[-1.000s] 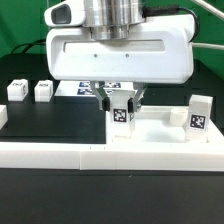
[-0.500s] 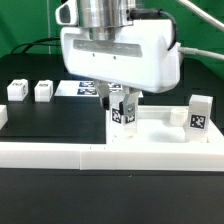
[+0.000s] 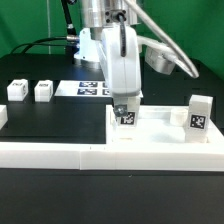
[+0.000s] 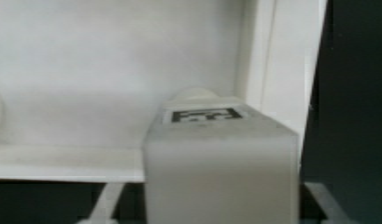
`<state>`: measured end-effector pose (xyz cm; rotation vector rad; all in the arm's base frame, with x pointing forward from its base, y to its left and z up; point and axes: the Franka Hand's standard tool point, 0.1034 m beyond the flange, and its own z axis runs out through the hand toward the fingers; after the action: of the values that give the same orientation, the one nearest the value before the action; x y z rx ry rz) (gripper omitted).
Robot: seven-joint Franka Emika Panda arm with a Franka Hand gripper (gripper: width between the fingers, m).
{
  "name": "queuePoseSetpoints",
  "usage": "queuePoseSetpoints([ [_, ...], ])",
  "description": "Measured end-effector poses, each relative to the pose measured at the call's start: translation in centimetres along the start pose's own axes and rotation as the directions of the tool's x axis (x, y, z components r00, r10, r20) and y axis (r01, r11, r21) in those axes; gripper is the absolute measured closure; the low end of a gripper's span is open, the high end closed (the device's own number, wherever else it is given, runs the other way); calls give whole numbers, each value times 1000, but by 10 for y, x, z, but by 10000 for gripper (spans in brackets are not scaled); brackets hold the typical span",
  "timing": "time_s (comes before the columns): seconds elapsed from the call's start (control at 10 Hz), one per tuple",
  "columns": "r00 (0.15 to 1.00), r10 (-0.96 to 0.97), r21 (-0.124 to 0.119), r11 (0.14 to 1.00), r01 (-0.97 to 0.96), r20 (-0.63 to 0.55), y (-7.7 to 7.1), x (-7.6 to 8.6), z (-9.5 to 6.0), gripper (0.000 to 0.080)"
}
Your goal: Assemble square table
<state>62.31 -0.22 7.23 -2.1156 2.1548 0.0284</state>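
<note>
The square table's white slab (image 3: 160,130) lies flat at the exterior view's right. One tagged white leg block (image 3: 125,116) stands upright on its near-left corner, and my gripper (image 3: 125,108) comes straight down on it, shut on its sides. In the wrist view the same leg block (image 4: 214,160) fills the space between my fingers (image 4: 110,200), its tag facing the camera, with the slab (image 4: 99,80) behind. My gripper (image 4: 214,205) is partly hidden by the block. A second leg (image 3: 198,112) stands at the slab's right end. Two more legs (image 3: 15,90) (image 3: 43,90) lie flat at the exterior view's left.
A long low white rail fence (image 3: 50,152) runs along the front of the black mat. The marker board (image 3: 90,88) lies flat behind my hand. Cables hang behind the arm.
My hand has turned about its vertical axis, from broadside to edge-on toward the exterior camera, with the leg block still in its grip. The leg stays at the same corner.
</note>
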Motion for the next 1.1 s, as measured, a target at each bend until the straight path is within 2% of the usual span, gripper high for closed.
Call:
queuePoseSetpoints([
  [0.1, 999, 49, 0, 999, -49, 3, 0, 1, 0, 509],
  [0.3, 1000, 9, 0, 1000, -9, 3, 0, 0, 1, 509],
  [0.4, 999, -50, -2, 999, 50, 5, 1, -1, 1, 404],
  [0.5, 987, -163, -7, 987, 163, 8, 2, -3, 1, 264],
  [0.6, 946, -323, -13, 946, 323, 9, 1, -8, -1, 186],
  [0.7, 878, -478, -24, 878, 478, -3, 1, -16, -2, 186],
  [0.8, 839, -545, -24, 838, 545, 1, 1, -17, 0, 157],
  [1.1, 710, -705, -26, 709, 705, 5, 2, -14, 0, 151],
])
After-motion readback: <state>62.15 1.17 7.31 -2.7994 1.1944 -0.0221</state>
